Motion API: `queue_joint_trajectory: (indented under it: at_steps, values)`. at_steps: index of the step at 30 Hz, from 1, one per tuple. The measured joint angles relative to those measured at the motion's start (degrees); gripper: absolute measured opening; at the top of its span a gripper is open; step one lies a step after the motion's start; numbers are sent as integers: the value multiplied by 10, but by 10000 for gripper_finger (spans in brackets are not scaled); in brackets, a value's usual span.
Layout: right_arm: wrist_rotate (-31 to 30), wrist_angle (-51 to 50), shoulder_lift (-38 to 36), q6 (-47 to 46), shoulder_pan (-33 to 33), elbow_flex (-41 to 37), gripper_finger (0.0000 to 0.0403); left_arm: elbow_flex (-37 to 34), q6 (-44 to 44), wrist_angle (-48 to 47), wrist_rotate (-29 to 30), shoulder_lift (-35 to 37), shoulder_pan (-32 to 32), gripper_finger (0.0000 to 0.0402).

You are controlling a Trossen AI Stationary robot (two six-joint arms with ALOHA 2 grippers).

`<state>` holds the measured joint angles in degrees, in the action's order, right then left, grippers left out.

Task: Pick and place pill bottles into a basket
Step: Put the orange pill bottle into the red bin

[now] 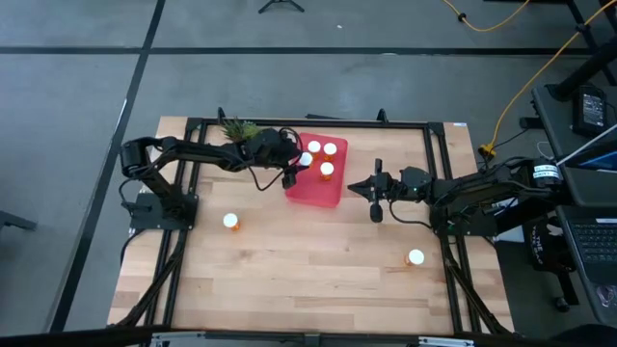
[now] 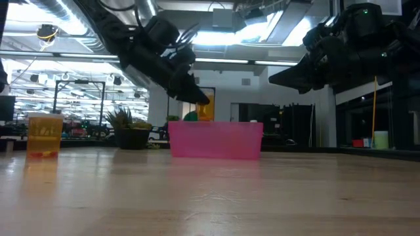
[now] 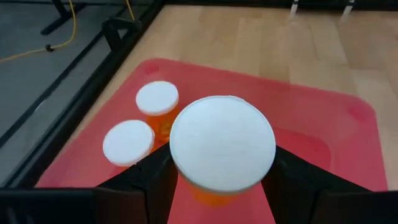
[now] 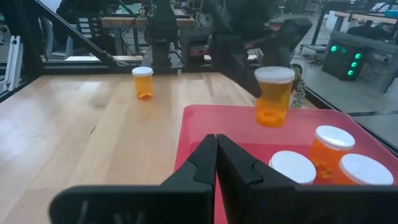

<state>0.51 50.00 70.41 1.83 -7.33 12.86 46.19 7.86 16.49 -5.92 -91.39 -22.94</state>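
The red tray (image 1: 333, 191) lies at the table's far middle, and three orange pill bottles with white caps (image 1: 314, 147) (image 1: 330, 149) (image 1: 326, 170) stand in it. My left gripper (image 1: 294, 170) is over the tray's left part, shut on a fourth bottle (image 3: 222, 146), which also shows in the right wrist view (image 4: 273, 93). My right gripper (image 1: 374, 189) hovers just right of the tray, shut and empty (image 4: 216, 155). Two more bottles stand on the table, one at the left (image 1: 231, 222) and one at the near right (image 1: 415, 257). My left gripper pinches the bottle's orange body just under its white cap (image 3: 186, 186) between its two fingers (image 3: 152, 180). The fingers come slanting down from the table's left. The bottle stands upright, lifted clear above the tray floor (image 2: 205, 111).
A small green potted plant (image 1: 241, 129) stands at the far edge, just left of the tray and beside my left arm. A black metal frame (image 1: 308, 122) runs around the table. Bare wood spreads across the table's near half (image 1: 318, 270).
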Motion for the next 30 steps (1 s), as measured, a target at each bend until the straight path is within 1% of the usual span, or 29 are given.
queue_joint_trajectory:
  at_steps: [9, 17, 27, 30]
  values:
    - [0, 0, 0, 0, 0, 0, 16, 0, 0, 42, 5, -65, 0, 203]
    - [0, 0, 0, 0, 0, 0, 16, -1, 0, 82, 9, -103, 0, 203]
    - [0, 0, 0, 0, 0, 0, 16, -1, 8, 93, 25, -109, -1, 203]
    - [0, 0, 0, 0, 0, 0, 16, -1, -2, 90, 25, -109, -1, 203]
